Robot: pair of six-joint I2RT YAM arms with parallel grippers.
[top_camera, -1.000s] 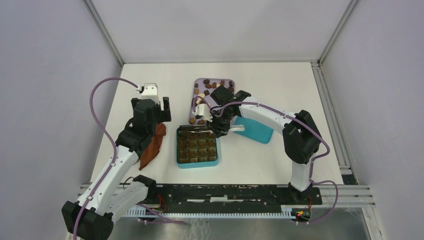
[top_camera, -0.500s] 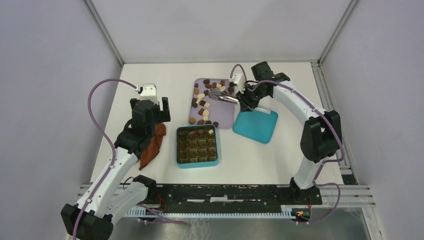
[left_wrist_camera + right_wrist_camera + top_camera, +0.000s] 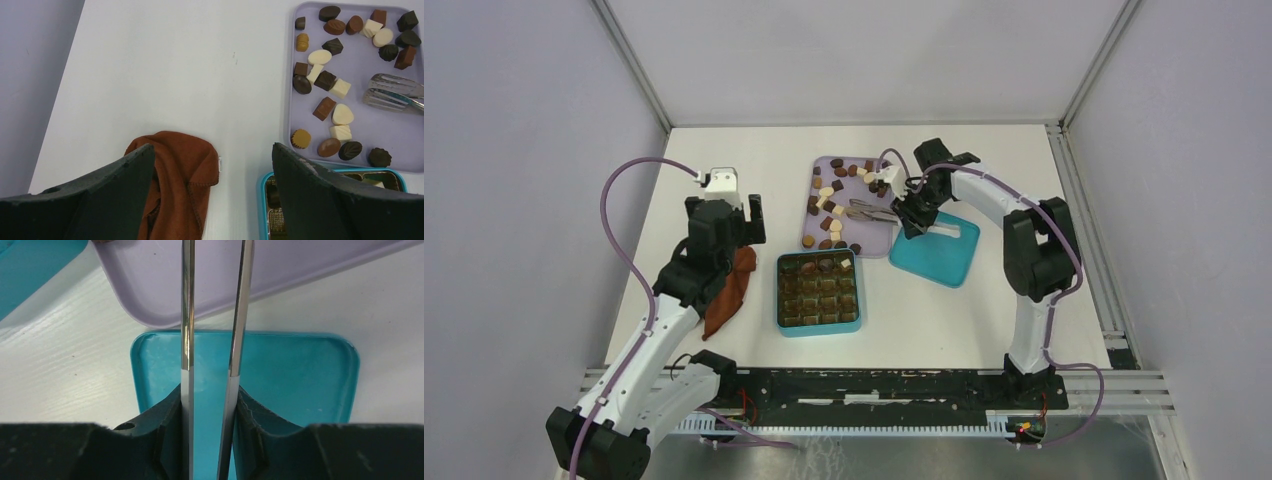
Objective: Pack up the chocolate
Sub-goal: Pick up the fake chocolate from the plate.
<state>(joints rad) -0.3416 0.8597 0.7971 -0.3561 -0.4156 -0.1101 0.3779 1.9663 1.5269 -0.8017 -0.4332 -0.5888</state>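
Note:
Several pieces of chocolate [image 3: 832,200] [image 3: 326,79], dark, brown and cream, lie loose on a lilac tray [image 3: 876,236] [image 3: 360,65] [image 3: 150,285]. Some pieces sit in the top row of the teal box [image 3: 780,300] with its gridded insert. My right gripper [image 3: 911,215] [image 3: 209,395] is shut on the handles of metal tongs [image 3: 869,211] [image 3: 395,93] [image 3: 236,315]. The tong tips hang over the tray's right part with nothing between them. My left gripper [image 3: 742,214] [image 3: 212,150] stands open above the table, left of the box.
A teal lid [image 3: 939,252] [image 3: 300,375] lies right of the tray, under my right wrist. A reddish-brown cloth [image 3: 730,285] [image 3: 177,185] is crumpled under my left gripper, beside the box's left wall [image 3: 262,200].
My right arm has swung with the tongs from the box's top edge back to the tray, then dropped a little lower and leftward over it. The left arm has stayed put.

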